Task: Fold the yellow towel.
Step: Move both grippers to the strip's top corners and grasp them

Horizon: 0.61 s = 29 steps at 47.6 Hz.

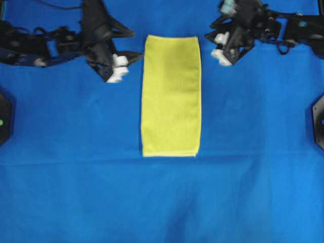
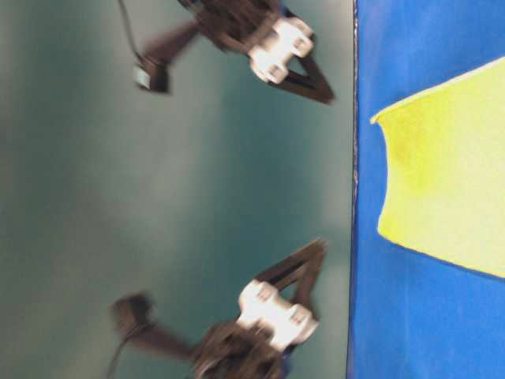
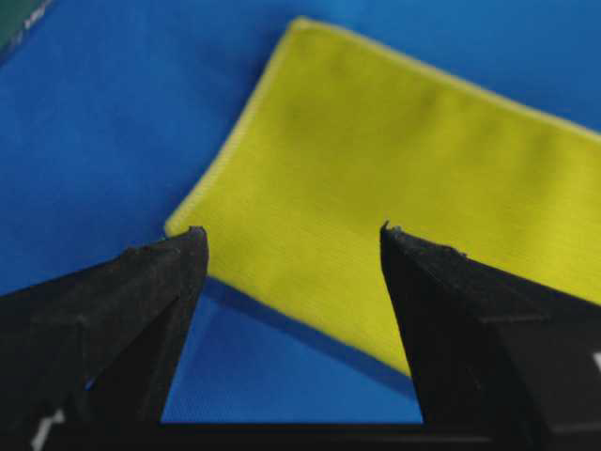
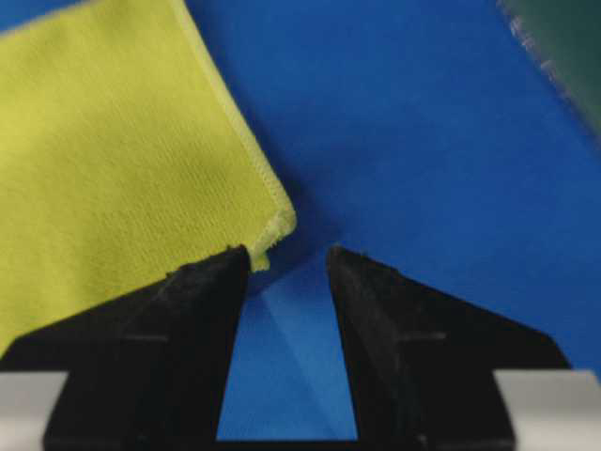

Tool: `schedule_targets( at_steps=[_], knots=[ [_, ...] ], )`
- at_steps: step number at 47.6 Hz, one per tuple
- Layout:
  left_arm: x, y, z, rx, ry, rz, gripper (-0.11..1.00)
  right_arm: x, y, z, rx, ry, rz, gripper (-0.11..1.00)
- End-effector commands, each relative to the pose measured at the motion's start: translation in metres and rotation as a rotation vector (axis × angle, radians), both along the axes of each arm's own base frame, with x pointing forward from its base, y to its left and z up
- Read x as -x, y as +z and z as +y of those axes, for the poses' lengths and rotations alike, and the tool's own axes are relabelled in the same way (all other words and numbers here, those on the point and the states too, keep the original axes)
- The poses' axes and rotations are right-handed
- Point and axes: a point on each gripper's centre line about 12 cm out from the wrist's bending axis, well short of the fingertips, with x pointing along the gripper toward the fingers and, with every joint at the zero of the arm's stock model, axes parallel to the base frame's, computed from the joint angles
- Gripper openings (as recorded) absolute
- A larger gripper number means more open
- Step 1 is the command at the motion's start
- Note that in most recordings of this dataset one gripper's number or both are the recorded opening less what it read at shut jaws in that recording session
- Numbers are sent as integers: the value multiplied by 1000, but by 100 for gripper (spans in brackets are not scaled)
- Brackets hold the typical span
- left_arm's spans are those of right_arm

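**Towel at half-fold; both arms posed at its far corners**

The yellow towel (image 1: 171, 95) lies flat as a long narrow rectangle on the blue sheet (image 1: 76, 192), layered edges showing at its near short end. Judgement: 1 fold is done, and a 2nd across the length is the likely step in hand.

Left gripper (image 1: 132, 57) sits just beside the towel's far-left corner, jaws spread, nothing between them. Its wrist view shows the towel's corner ahead of both fingertips (image 3: 192, 246), not touched.

Right gripper (image 1: 208, 36) sits just beside the towel's far-right corner, jaws parted and empty; in its wrist view the hemmed corner lies right in front of the gap.

Judgement: 1 gripper flanks each far corner so that both can be pinched together and carried toward the near end evenly. Risk: catching only the top layer.
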Motion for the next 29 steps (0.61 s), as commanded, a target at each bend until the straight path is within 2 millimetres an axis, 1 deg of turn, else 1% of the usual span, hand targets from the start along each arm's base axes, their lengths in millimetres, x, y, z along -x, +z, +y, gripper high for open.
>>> schedule_targets(
  at_steps=[1,8,12,16,22,29],
  knots=[
    [-17,-4,15,-10,17,-11,71,-13,-2,-7,5,6,-10,46],
    [-26,-25,34,5,49,25,71,-22,-15,-10,-4,17,-14,46],
    [-27,-39,43,15,68,49,71,-27,-22,-12,-7,26,-27,46],
    [-27,-49,49,25,81,68,71,-30,-30,-14,-13,25,-25,46],
    [-25,-57,55,31,96,81,71,-31,-44,-23,-27,11,-7,46],
    [-22,-61,60,34,110,87,70,-35,-57,-27,-41,6,15,46]
  ],
)
